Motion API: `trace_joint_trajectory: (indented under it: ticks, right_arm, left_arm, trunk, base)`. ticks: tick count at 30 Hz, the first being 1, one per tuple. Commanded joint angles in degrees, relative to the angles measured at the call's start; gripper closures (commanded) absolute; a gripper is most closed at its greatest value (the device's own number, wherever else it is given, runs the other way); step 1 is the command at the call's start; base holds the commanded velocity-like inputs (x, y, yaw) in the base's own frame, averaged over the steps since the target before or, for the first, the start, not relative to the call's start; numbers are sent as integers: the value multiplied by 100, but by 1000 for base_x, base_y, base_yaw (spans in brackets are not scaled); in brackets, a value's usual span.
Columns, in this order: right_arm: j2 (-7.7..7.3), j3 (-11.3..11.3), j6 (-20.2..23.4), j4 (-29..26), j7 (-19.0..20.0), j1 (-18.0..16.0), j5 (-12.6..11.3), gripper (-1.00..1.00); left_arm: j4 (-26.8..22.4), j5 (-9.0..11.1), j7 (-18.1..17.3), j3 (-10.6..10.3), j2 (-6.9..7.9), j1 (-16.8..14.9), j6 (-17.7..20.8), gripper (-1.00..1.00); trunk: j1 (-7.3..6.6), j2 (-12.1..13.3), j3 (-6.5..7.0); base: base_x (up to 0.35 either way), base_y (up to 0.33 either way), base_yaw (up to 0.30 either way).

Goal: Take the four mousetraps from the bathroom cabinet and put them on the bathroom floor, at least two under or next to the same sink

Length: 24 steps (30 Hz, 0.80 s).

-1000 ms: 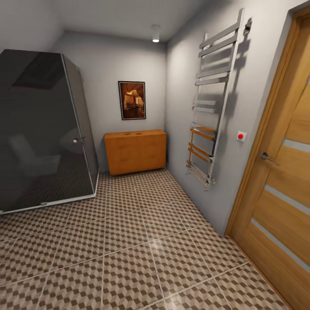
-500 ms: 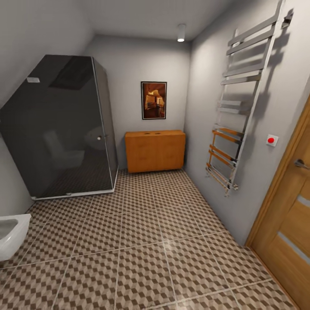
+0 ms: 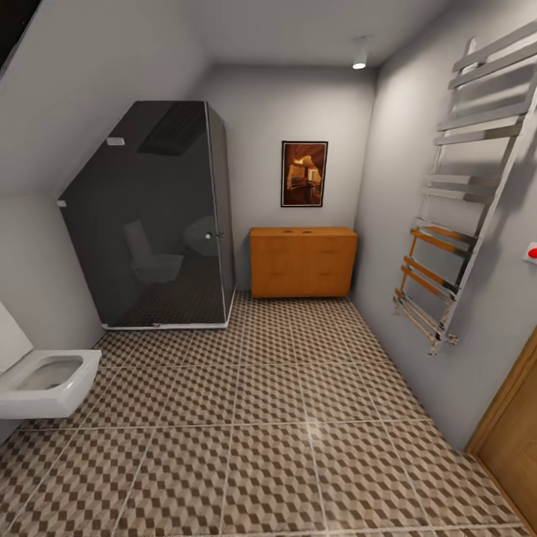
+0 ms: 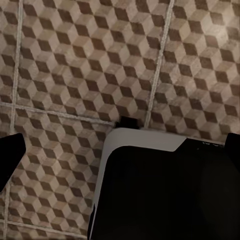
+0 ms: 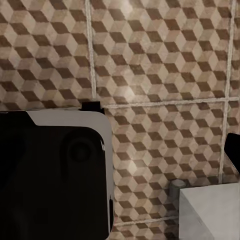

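cabinet (image 3: 302,262): orange-brown, drawers shut; stands vs far wall, in the corner betw. shower & right wall; two small dark marks on its top, too small to tell what they are
bathroom floor (image 3: 268,418): cube-pattern tiles, pale grout; runs from the near edge up to the cabinet foot; seen close in both wrist views (image 4: 90,60) (image 5: 160,65)
picture (image 3: 303,174): dark frame, on the far wall just above the cabinet
shower (image 3: 156,224): dark glass cabin, left of cabinet, nearly touching it
towel rail (image 3: 462,186): chrome ladder type, on the right wall
door (image 3: 514,440): wood, near right corner; red button (image 3: 532,252) on the wall beside it
white fixture (image 3: 45,380): wall-hung, near left
left tool: one dark tip (image 4: 10,155) at each side edge, over tiles; gap can't be judged
right tool: dark tip (image 5: 233,147) at the edge; can't tell wide or narrow
robot body: black & white shell (image 4: 165,190) (image 5: 50,175) below each wrist cam
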Motion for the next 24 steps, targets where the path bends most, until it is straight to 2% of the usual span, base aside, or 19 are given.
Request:
trace_joint_trajectory:
  ticks: [1,15,19,24]
  right_arm:
    - [0,-16,-36,17,-12,-8,16,-100]
    - [2,-16,-41,17,-13,-8,10,-100]
    - [2,-16,-35,17,-13,-11,5,-100]
    - [-9,-16,-30,18,-13,-9,-1,-100]
  left_arm:
    - [8,39,7,8,-12,-4,-20,-100]
    - [21,60,12,7,-48,-7,-4,-100]
    - [17,63,25,3,-49,-7,24,-100]
    - [18,67,39,-3,-44,-7,71,-100]
  trunk:
    - [2,-10,-11]
    - [2,-10,-11]
    - [2,-10,-11]
    - [2,-10,-11]
  base:
    - [0,0,300]
    - [14,0,300]
    - [181,0,281]
    - [271,0,131]
